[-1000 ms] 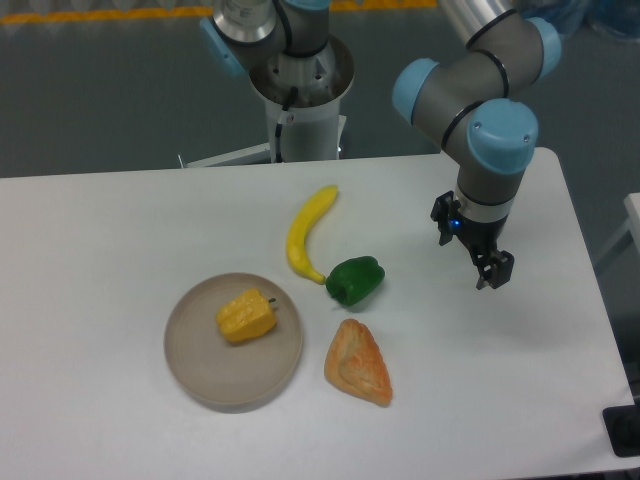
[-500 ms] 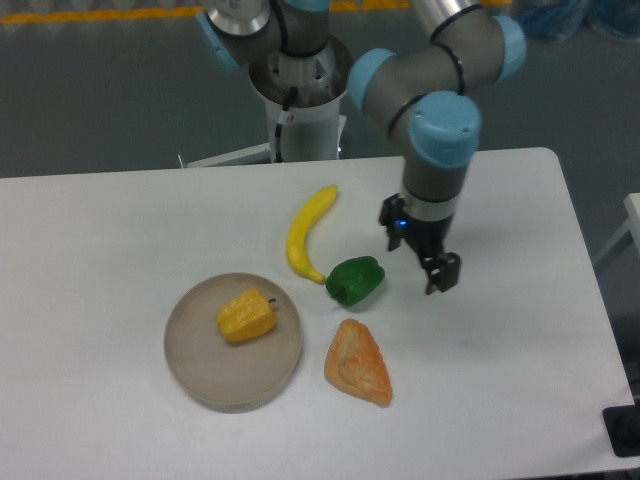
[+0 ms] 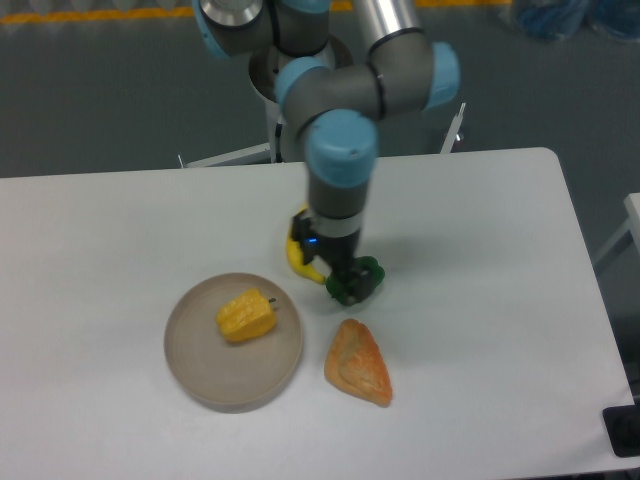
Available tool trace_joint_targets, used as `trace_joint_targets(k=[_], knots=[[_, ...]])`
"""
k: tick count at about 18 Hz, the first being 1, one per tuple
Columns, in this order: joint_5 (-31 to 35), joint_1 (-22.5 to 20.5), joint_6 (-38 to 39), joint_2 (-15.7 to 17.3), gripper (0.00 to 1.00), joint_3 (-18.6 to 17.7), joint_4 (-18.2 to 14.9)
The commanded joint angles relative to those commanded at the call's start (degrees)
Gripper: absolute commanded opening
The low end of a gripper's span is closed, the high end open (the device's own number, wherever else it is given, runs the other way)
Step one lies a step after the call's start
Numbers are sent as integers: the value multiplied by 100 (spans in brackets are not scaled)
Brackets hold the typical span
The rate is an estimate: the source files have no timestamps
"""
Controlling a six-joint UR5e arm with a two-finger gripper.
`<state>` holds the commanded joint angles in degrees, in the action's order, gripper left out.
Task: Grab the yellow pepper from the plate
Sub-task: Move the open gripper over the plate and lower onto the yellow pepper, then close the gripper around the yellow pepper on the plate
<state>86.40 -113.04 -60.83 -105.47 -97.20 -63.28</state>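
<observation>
The yellow pepper lies on the upper middle of the round beige plate, at the table's front left. My gripper hangs to the right of the plate and points down. Its fingers stand apart, so it is open and empty. It sits above the banana and the green pepper, well clear of the yellow pepper. The arm reaches down to it from the back of the table.
A green pepper lies below the gripper, partly covered by it. A yellow banana shows only at its middle and lower end, behind the wrist. An orange-brown wedge of bread lies in front, right of the plate.
The arm has swung left across the table, from the right side to above the banana and green pepper. The yellow pepper and the other things have not moved.
</observation>
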Motion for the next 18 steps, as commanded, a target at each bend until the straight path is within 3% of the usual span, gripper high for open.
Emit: trace_joint_targets(k=[9,18], knots=[[70,624,554,-641,100,0,387],[88,739,730,-870,99,0,659]])
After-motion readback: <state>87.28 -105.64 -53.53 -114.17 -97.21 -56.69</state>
